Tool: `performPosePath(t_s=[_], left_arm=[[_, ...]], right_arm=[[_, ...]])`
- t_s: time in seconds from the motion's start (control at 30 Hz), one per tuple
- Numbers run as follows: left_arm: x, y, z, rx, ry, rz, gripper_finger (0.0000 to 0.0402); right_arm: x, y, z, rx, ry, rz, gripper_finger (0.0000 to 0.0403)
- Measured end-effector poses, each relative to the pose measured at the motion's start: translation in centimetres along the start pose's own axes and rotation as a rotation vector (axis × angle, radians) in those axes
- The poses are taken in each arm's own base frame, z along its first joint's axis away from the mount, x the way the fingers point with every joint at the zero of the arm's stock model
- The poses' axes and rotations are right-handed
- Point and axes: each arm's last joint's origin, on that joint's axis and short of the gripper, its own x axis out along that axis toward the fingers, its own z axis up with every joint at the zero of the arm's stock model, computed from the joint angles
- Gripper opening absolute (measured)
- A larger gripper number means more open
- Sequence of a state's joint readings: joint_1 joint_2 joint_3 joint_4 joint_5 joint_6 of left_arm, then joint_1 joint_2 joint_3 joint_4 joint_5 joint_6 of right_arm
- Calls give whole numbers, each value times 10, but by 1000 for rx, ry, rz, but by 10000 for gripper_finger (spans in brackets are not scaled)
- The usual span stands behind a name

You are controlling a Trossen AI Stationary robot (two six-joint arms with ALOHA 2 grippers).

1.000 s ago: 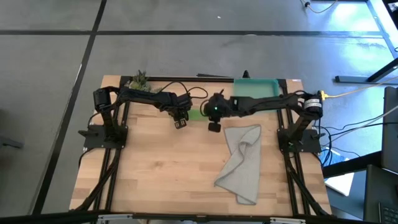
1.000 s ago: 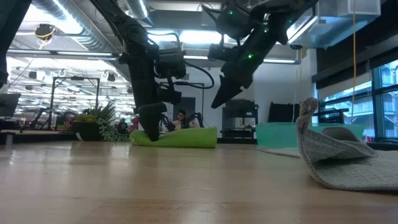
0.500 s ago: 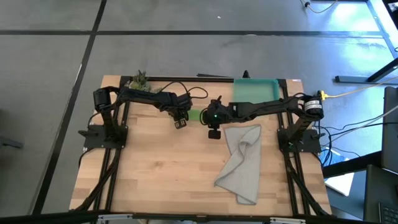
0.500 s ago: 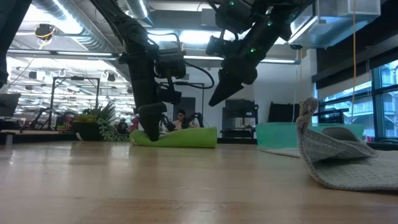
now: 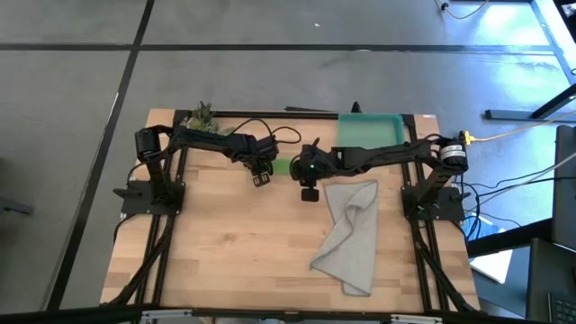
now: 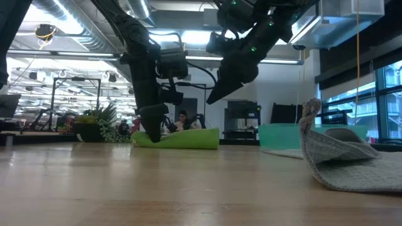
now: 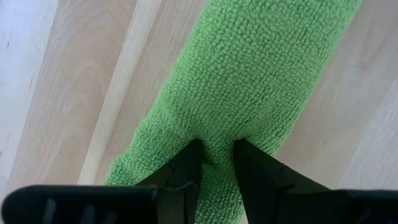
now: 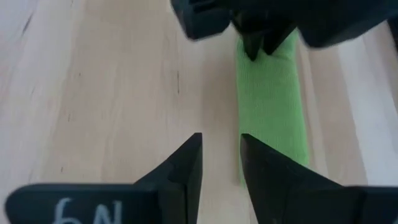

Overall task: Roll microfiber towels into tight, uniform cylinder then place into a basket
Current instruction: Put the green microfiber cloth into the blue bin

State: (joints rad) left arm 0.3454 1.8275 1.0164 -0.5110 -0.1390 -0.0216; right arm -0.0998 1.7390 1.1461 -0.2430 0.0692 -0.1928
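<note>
Lime-green and already rolled into a tube, the small towel [image 5: 283, 166] lies on the wooden table [image 5: 234, 243] toward its far edge, between the two arms. The left gripper [image 7: 216, 155] is down on the roll's left end, its two dark fingers [image 7: 186, 165] pinching a fold of the cloth between their tips, with only a narrow gap showing. The right gripper [image 8: 221, 152] hangs in the air just above the roll's other end, tilted down toward the table, touching nothing; its fingers [image 8: 186, 165] stand a little apart with bare wood between them. The grey towel [image 5: 353, 234] lies loose and crumpled on the right half of the table, one corner folded up, well clear of both grippers. The teal basket [image 5: 369, 127] sits at the far right corner, just behind the right arm. A small potted plant [image 5: 202, 116] stands at the far left edge.
</note>
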Motion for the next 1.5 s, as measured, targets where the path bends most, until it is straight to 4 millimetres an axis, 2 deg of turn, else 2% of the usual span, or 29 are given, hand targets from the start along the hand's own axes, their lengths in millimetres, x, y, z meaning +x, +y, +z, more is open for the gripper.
performPosePath(t_s=[0.47,0.6,1.1,1.5], left_arm=[[0,0,0,5,0,1,94],[0,0,0,5,0,2,94],[0,0,0,4,-2,4,94],[1,0,7,-7,-81,7,94]], right_arm=[[0,-2,4,-5,-32,-45,228],[0,-2,5,-44,-43,-51,248],[0,-2,5,-47,-42,-52,252],[0,-2,5,-47,-42,-52,252]])
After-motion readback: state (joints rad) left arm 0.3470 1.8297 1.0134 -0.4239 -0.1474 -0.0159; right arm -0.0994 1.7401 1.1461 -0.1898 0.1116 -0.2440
